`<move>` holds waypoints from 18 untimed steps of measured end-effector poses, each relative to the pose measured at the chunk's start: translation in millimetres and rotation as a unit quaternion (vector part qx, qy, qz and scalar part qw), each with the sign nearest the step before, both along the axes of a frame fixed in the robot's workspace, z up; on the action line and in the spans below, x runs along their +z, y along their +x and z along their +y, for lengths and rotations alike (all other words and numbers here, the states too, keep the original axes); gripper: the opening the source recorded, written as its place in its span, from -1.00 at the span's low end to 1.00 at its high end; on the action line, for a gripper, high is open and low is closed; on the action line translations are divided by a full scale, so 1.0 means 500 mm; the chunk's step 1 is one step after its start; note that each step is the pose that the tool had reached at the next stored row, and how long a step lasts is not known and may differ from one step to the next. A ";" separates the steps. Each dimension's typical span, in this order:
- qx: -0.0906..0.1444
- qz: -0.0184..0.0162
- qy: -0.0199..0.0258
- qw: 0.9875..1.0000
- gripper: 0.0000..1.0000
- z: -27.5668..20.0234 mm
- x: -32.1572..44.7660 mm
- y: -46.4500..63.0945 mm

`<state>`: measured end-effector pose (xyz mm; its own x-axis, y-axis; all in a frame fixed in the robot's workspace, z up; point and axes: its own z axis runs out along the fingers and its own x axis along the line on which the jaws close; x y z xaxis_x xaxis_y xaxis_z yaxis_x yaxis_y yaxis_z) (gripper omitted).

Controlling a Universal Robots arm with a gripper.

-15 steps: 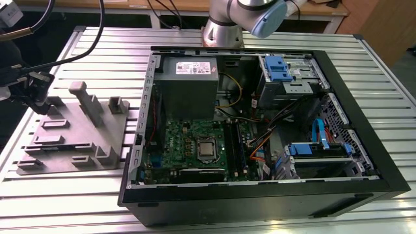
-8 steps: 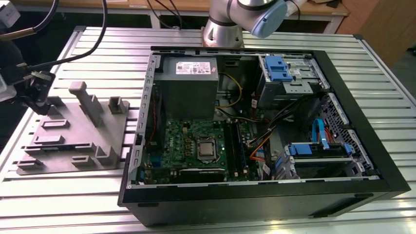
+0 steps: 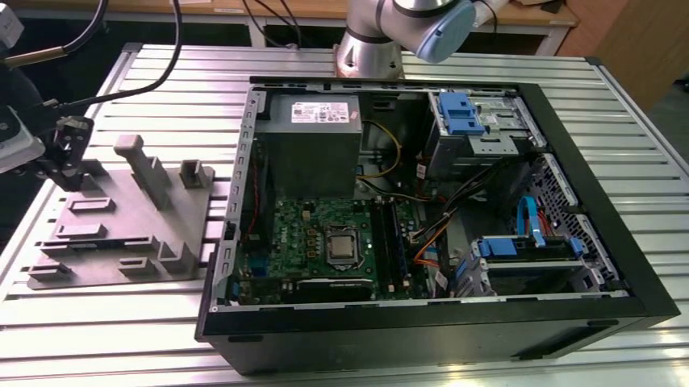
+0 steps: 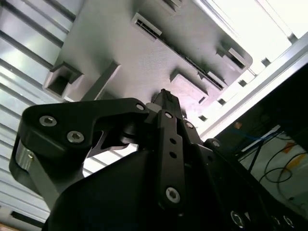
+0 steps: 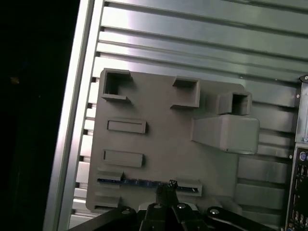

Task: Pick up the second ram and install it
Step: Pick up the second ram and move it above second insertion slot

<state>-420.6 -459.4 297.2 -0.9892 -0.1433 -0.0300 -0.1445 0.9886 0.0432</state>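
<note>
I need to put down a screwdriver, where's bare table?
Bare slats of the ribbed aluminium table lie between the grey plastic fixture plate and the near edge, and beyond the plate. The open black computer case is crowded with cables; the gripper hangs at the plate.

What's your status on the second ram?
End effector at the second ram, over grey fixture. Ram in fixture slot, not lifted. Nothing blocking.

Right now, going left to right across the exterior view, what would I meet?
Claw → grey fixture plate → green motherboard inside the open computer case → blue-latched drive cage.
</note>
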 end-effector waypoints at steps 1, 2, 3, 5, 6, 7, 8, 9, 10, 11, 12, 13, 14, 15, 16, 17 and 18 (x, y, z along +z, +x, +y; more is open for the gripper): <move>0.009 0.000 0.000 1.000 -0.80 0.0000 -0.001 0.000; 0.017 0.000 0.000 1.000 -0.80 0.0000 -0.002 0.000; 0.026 0.000 0.000 1.000 -0.80 0.0000 -0.003 0.000; 0.044 0.000 0.000 0.999 -0.80 0.0000 -0.005 0.000; 0.053 0.000 0.000 0.999 -0.80 0.0000 -0.006 0.000; 0.063 0.000 0.000 0.998 -0.80 0.0000 -0.007 0.000; 0.072 0.000 0.000 0.997 -0.80 0.0000 -0.008 0.000; 0.081 0.000 0.000 0.997 -0.80 0.0000 -0.008 0.000; 0.090 0.000 0.000 0.996 -0.80 0.0000 -0.009 0.000; 0.099 0.000 0.000 0.995 -0.80 0.0000 -0.009 0.000; 0.108 0.000 0.000 0.994 -0.80 0.0000 -0.010 0.000; 0.117 0.000 0.000 0.993 -0.80 0.0000 -0.010 0.000; 0.126 0.000 0.000 0.992 -0.80 0.0000 -0.011 0.000; 0.135 0.000 0.000 0.991 -0.80 0.0000 -0.011 0.000; 0.144 0.000 0.000 0.990 -0.80 0.0000 -0.012 0.000; 0.153 0.000 0.000 0.988 -0.80 0.0000 -0.012 0.000; 0.162 0.000 0.000 0.987 -0.80 0.0000 -0.012 0.000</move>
<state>-420.6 -459.4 291.2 -0.8916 -0.4518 -0.0301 -0.4527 0.8906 0.0431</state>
